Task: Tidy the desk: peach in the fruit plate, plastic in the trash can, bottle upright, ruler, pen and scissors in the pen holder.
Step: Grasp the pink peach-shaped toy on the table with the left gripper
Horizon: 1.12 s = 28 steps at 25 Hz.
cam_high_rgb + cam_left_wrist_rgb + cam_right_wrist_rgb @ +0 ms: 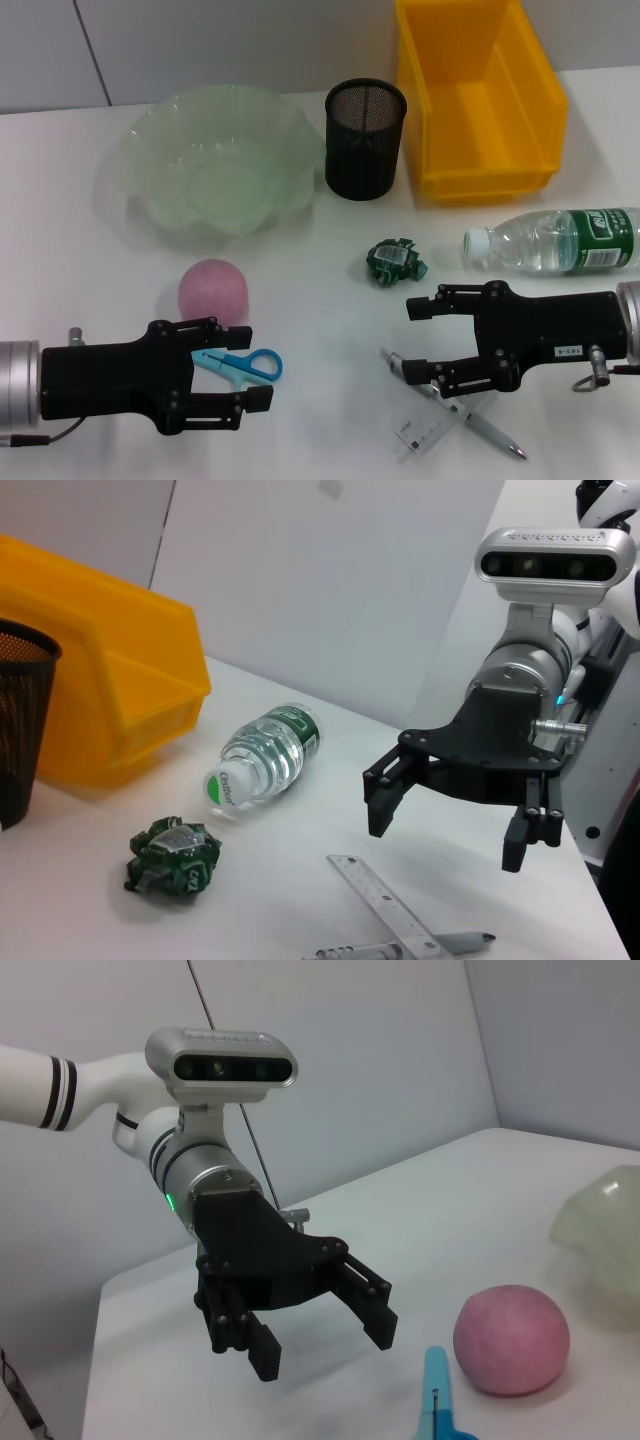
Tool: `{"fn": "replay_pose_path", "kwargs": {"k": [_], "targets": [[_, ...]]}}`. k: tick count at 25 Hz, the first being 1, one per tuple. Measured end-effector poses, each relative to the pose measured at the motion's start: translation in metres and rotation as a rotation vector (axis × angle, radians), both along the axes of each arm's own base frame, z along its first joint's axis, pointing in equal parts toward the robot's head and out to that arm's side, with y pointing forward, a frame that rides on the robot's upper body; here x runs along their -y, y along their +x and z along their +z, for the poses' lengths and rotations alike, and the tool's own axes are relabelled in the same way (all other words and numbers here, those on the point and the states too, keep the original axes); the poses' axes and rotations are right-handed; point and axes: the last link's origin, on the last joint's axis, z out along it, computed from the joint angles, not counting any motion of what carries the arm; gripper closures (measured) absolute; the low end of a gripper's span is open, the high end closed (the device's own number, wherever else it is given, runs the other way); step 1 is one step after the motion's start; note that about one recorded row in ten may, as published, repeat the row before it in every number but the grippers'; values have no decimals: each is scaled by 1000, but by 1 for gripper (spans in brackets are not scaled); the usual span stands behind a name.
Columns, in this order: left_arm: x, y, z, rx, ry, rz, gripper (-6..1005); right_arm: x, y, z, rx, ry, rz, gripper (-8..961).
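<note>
Nothing is yet sorted. The peach point(212, 290) lies on the desk point(60, 180) just in front of the fruit plate point(215, 158), which holds nothing. The crumpled green plastic point(395, 261) sits mid-desk, well apart from the yellow trash can point(478, 95). The bottle point(555, 241) lies on its side, cap toward the plastic. The blue-handled scissors point(240, 365) lie near the peach; the ruler point(435, 425) and pen point(470, 418) lie crossed, touching each other. The mesh pen holder point(365, 138) stands upright between plate and can.

The left gripper point(222, 375) is low over the desk with its jaws spread, straddling the scissors and holding nothing. The right gripper point(425, 340) is likewise spread and empty, its lower finger over the head of the pen; the wrist views show both pincers clear of the surface.

Judgement: the step in hand looks like the first pickups, scissors on the left, pen or ruler on the right. For the scissors, the fingers should close across the blades near the pivot, not the loops, so the tool hangs straight for the holder mouth. On the right, the pen and ruler overlap; taking the upper item alone, at a point away from the crossing, should avoid dragging the other. Both items are thin, so a low descent is needed before closing
</note>
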Motion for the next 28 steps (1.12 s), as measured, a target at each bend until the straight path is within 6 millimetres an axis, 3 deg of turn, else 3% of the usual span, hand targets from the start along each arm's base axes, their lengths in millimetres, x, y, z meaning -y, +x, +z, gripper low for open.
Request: {"fn": "replay_pose_path", "kwargs": {"k": [18,20,21,28], "targets": [[-8,4,2,-1,32,-2,195,-5,1,-1,18,23,-9,136],[-15,6,9,3,71,-4,196,-6,0,-1,19,25,-8,136],[-32,1,20,-40,166,19,196,-7,0,-1,18,26,-8,136],[-53,-18,16,-191,283,89,198,-7,0,0,18,29,-8,137]]}}
